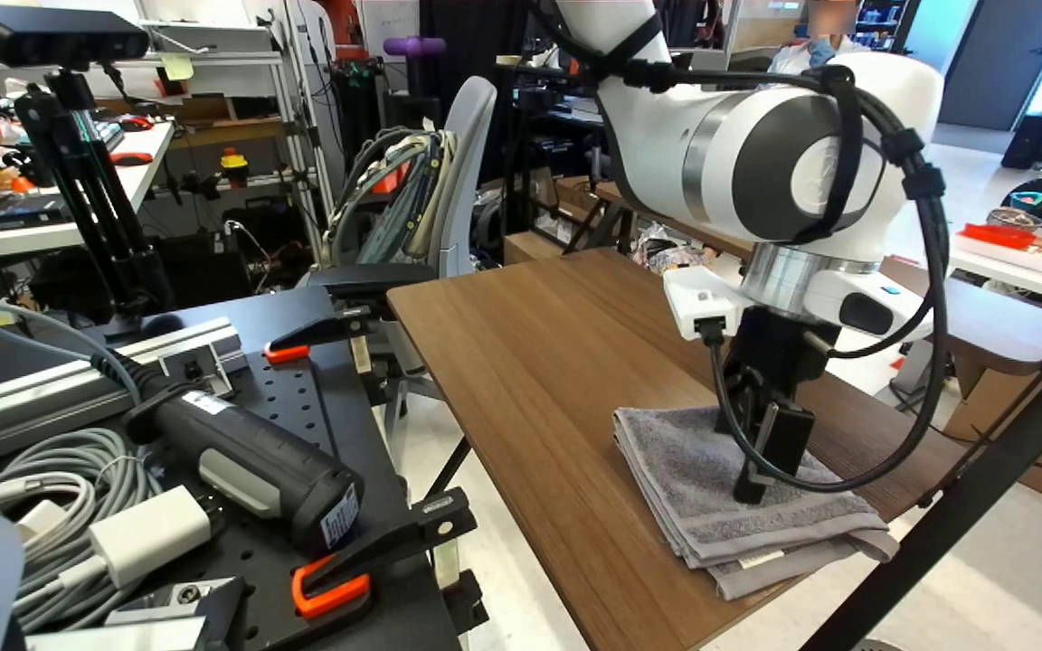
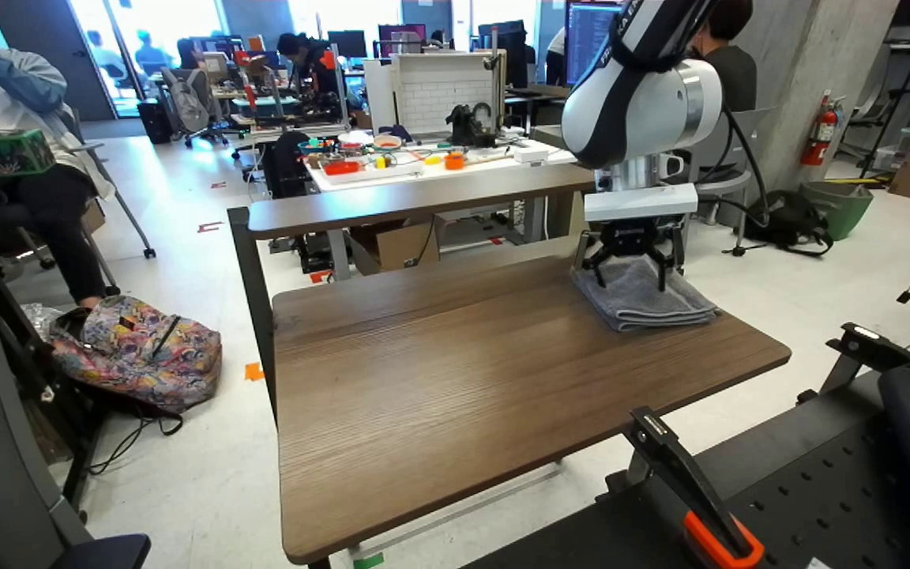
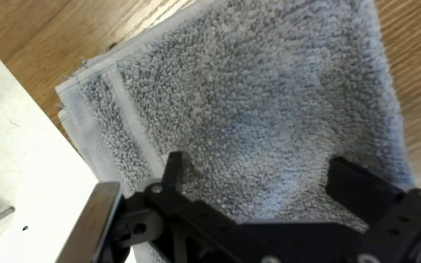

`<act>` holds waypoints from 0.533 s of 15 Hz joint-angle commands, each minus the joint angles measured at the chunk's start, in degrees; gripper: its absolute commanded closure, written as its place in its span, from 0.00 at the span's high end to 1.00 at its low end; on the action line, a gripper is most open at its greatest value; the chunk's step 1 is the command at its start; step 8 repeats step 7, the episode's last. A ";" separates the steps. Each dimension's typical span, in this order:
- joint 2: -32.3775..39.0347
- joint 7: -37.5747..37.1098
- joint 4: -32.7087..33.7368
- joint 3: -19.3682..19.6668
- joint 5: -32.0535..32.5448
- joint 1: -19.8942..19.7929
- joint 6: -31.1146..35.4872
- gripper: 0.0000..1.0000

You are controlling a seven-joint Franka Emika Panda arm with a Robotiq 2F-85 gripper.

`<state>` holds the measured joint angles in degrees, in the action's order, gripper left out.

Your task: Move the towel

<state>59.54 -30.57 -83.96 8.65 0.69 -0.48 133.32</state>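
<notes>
Pointing downward, the gripper (image 3: 256, 164) stands over the towel (image 3: 254, 91) with its two fingers (image 3: 358, 190) well apart, one left of centre and one right of centre in the lower part of the wrist view. Its grip is released: the towel's surface runs between the tips, and both tips appear to touch the top layer, though how firmly they press cannot be told. One towel is in view, grey, folded into layers, lying right of centre in both exterior views on a single brown table (image 2: 423, 395); at the left of the wrist view its border appears to reach the table's edge. One white arm (image 1: 657, 145), cut off by the top of both exterior views, carries the gripper. At the left of an exterior view, two clamps (image 1: 394, 542) with orange parts sit along the edge of one black bench (image 1: 295, 398), where one black handheld tool (image 1: 241, 461) and one white power adapter (image 1: 155, 533) also lie; one black camera (image 1: 46, 36) stands at the upper left. In an exterior view, one patterned bag (image 2: 143, 348) rests on the floor at the left, and at the upper right are one red fire extinguisher (image 2: 824, 130) and, just below it, one green bin (image 2: 846, 209).
</notes>
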 commanded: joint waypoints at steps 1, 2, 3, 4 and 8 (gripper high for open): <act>-9.82 3.55 -9.86 0.76 -0.26 1.59 1.97 1.00; -13.06 4.87 -13.29 0.95 0.46 1.97 3.69 1.00; -15.13 6.28 -15.46 0.99 1.04 2.13 5.05 1.00; -17.39 8.10 -17.92 1.26 2.20 2.62 5.25 1.00; -15.48 7.91 -14.49 0.92 2.17 2.31 2.66 1.00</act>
